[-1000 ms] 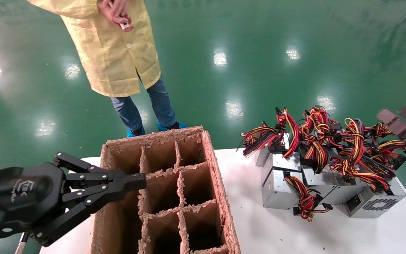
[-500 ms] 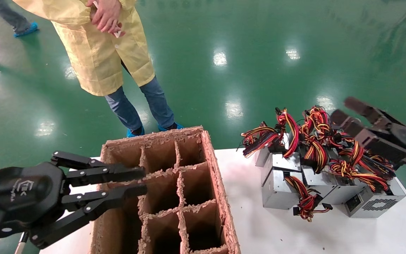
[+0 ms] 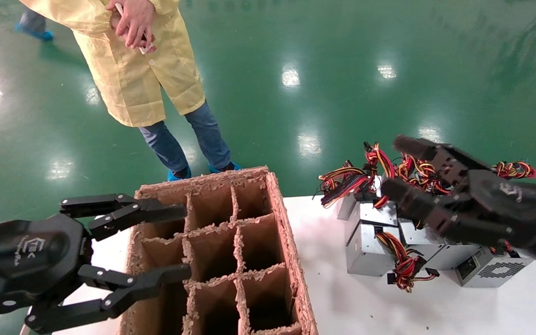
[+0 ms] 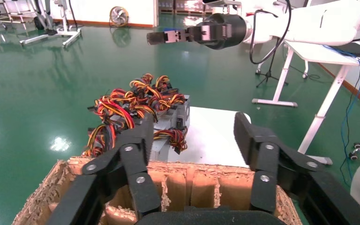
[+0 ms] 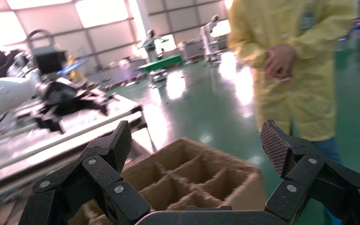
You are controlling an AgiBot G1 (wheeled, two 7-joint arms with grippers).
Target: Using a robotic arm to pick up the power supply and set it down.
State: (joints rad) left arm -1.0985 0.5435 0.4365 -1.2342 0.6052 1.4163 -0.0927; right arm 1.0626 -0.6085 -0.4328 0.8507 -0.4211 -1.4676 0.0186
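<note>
Nothing is lifted yet: silver-grey metal power supply point(image 3: 365, 251) is sitting among others on the white counter point(image 3: 342, 298) at right; open right end effector point(image 3: 391, 165) is hovering above, left end effector point(image 3: 182, 242) gaping over the brown cardboard divider box point(image 3: 231, 251).

Left gripper point(image 3: 182, 244) at about 8 o'clock, black fingers spread wide apart, pointing toward 3 o'clock, right gripper point(image 3: 396, 165) at about 3 o'clock, raised, fingers parted, pointing toward 9 o'clock, holding nothing
</note>
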